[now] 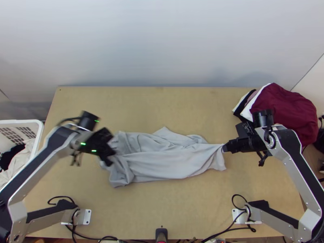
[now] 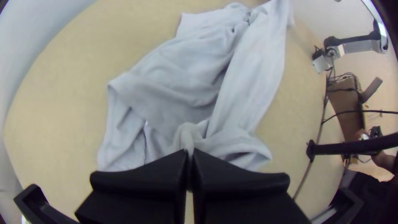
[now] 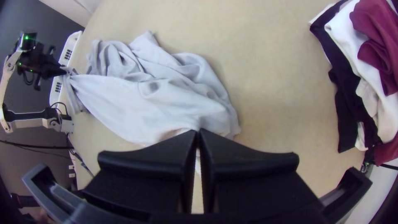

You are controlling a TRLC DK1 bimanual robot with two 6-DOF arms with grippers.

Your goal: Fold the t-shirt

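Two ends of the bunched grey t-shirt [image 1: 174,164] are being pinched across the table [image 1: 162,210]: the left gripper [image 2: 190,154] is holding nine o'clock, the right gripper [image 3: 197,132] three o'clock. It is looking light, limp, easily creased; edges [image 1: 222,166] are likely offering surer holds than mid-folds.

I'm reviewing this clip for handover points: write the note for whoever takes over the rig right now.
Left hand: closed on one end of the light grey t-shirt.
Right hand: closed on the opposite end.
T-shirt: bunched and creased across the middle of the table.
Done: gripped at both ends; no neat fold visible.
To do: probably spread and smooth it, then fold.
Nearby: maroon garment on the pile at the table's far right corner.
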